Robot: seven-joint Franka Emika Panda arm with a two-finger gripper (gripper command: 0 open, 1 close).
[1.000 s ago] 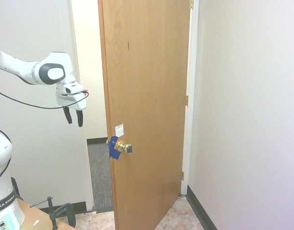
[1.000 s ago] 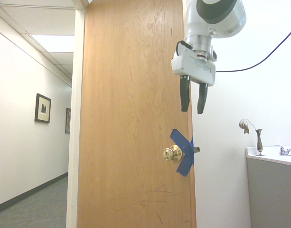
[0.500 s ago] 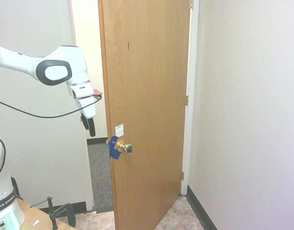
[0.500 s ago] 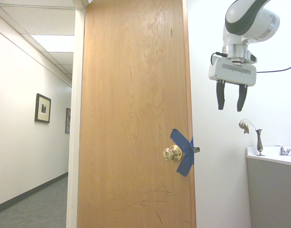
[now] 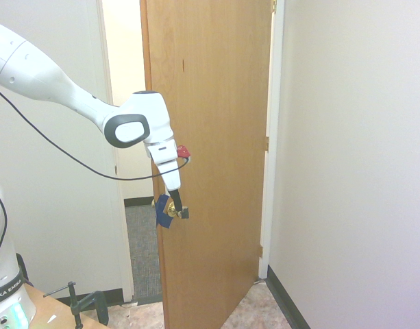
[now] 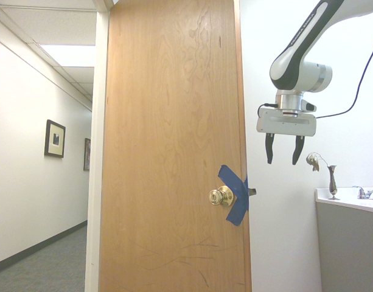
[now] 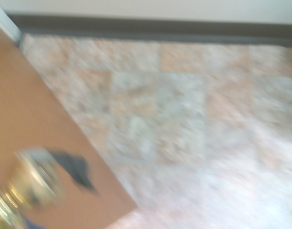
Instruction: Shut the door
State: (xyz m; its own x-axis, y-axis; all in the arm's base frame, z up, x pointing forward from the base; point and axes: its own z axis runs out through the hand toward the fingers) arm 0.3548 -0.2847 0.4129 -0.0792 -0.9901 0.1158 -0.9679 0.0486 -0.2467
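Gripper (image 5: 177, 203) hangs fingers-down right by the brass round knob (image 5: 173, 210) on the tall honey-brown wooden door (image 5: 210, 137), which stands ajar. From the other side its fingers are spread, holding nothing. Wrist cam: blurry knob, tile floor (image 7: 184, 119). Door looks heavy and stiff, so I'd push the face near the knob edge.

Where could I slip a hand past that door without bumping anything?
The gap between the door edge and the left wall is bare below the knob; grey carpet shows there. Beside the knob it is crowded: the open tool hangs there. Tiled floor under it lies bare.
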